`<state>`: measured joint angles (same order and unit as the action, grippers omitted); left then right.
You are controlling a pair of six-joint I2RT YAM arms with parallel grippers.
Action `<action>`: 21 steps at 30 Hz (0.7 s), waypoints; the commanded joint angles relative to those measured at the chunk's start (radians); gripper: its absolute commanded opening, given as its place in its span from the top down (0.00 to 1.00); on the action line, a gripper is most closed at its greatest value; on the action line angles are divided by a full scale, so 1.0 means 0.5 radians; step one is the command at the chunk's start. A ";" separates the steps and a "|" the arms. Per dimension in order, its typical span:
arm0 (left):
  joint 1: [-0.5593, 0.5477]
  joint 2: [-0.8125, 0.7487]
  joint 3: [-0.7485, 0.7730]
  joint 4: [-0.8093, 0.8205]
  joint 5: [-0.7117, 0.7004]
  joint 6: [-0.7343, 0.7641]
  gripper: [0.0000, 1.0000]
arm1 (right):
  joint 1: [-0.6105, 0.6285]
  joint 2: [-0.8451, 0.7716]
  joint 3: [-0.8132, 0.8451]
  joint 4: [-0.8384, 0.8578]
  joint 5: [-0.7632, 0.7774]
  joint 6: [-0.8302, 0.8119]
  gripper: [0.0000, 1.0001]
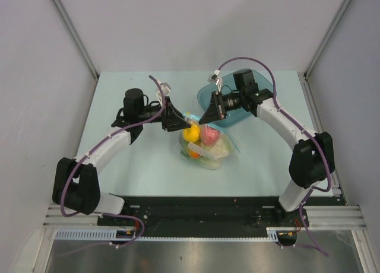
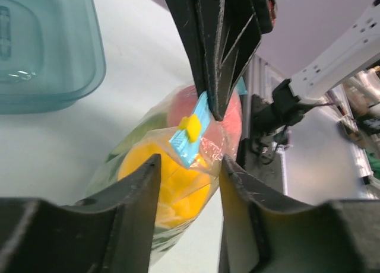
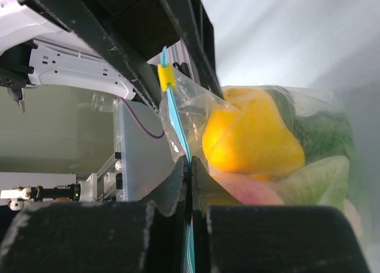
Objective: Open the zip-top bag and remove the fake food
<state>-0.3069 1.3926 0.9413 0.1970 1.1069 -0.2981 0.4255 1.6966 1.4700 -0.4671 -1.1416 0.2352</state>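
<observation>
bag [image 1: 205,147] at centre of top view, toy food [image 1: 199,136] inside. right gripper [image 3: 189,166] pressed together on blue zip strip [image 3: 176,116], below yellow slider [image 3: 167,77]. left gripper [image 2: 190,166] spread, jaws straddling bag corner, not clamped. tray [image 2: 47,47] upper left in left wrist view.

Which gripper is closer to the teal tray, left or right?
Right. The right gripper sits at the teal tray's left edge, clamped on the zip-top bag; the left gripper is farther left, beyond the bag's mouth.
</observation>
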 commanded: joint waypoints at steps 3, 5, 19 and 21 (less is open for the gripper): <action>0.009 0.019 -0.094 0.517 0.149 -0.318 0.72 | 0.048 0.003 0.014 0.069 -0.067 0.094 0.96; 0.009 0.007 -0.085 0.481 0.109 -0.312 0.82 | 0.033 -0.043 0.020 0.039 0.055 0.112 0.61; -0.101 -0.208 -0.143 0.253 -0.081 -0.223 1.00 | 0.158 0.064 0.349 -0.069 0.357 0.177 0.28; -0.107 -0.217 -0.149 0.253 -0.088 -0.232 1.00 | 0.174 0.083 0.361 -0.020 0.308 0.220 0.33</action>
<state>-0.3519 1.3357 0.8738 0.2947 1.0714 -0.4179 0.5049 1.7020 1.6127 -0.5182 -0.9733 0.3035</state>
